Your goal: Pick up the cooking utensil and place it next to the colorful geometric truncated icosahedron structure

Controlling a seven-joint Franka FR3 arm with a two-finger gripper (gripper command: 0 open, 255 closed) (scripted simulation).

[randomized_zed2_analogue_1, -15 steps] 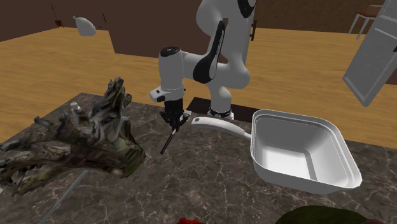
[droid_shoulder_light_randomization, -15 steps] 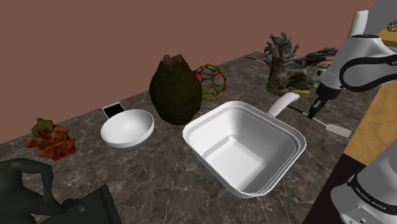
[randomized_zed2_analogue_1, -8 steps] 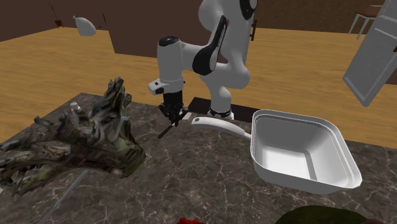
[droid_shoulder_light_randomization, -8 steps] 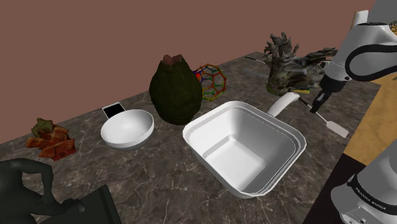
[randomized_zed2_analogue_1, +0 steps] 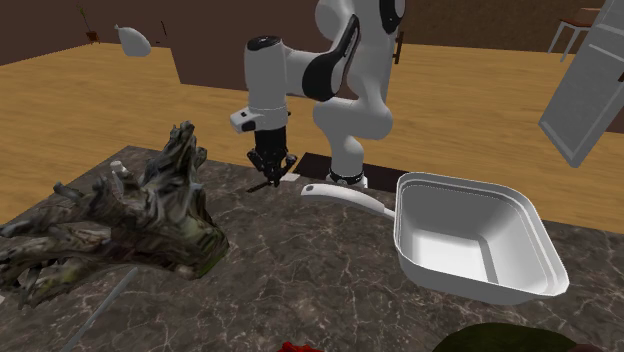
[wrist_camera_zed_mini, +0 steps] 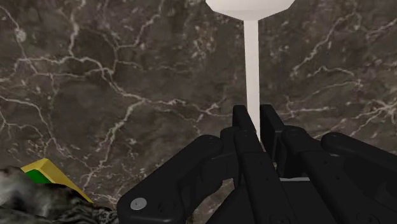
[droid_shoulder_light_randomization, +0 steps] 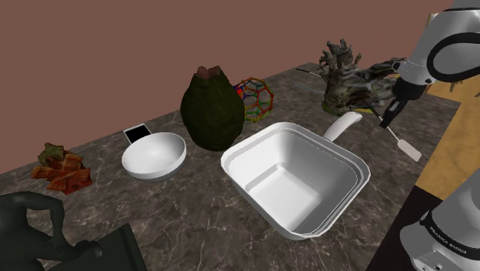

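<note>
My gripper (droid_shoulder_light_randomization: 387,117) is shut on a slim white utensil (droid_shoulder_light_randomization: 411,149), a thin shaft ending in a flat pale head. It hangs slanted above the dark marble counter (droid_shoulder_light_randomization: 192,208), near the edge by the stand. In the wrist view the fingers (wrist_camera_zed_mini: 240,125) clasp the white shaft (wrist_camera_zed_mini: 252,70), whose rounded head (wrist_camera_zed_mini: 249,6) points away from the hand. The colourful wire truncated icosahedron (droid_shoulder_light_randomization: 255,98) stands at the counter's far side, behind a dark green lumpy object (droid_shoulder_light_randomization: 211,108). In the second exterior view the gripper (randomized_zed2_analogue_1: 271,172) hovers between the driftwood and the pan handle.
A deep white square pan (droid_shoulder_light_randomization: 292,177) with a handle (droid_shoulder_light_randomization: 344,125) lies between gripper and icosahedron. Gnarled driftwood (droid_shoulder_light_randomization: 350,77) stands just beyond the gripper. A white bowl (droid_shoulder_light_randomization: 154,156), a black card (droid_shoulder_light_randomization: 137,133), red-orange leaves (droid_shoulder_light_randomization: 61,169) and a black figure (droid_shoulder_light_randomization: 46,239) sit further towards the shoulder view's left.
The gripper has risen with the utensil clasped, lifting it off the counter and drifting up and to the shoulder view's right. Everything else has stayed put.
</note>
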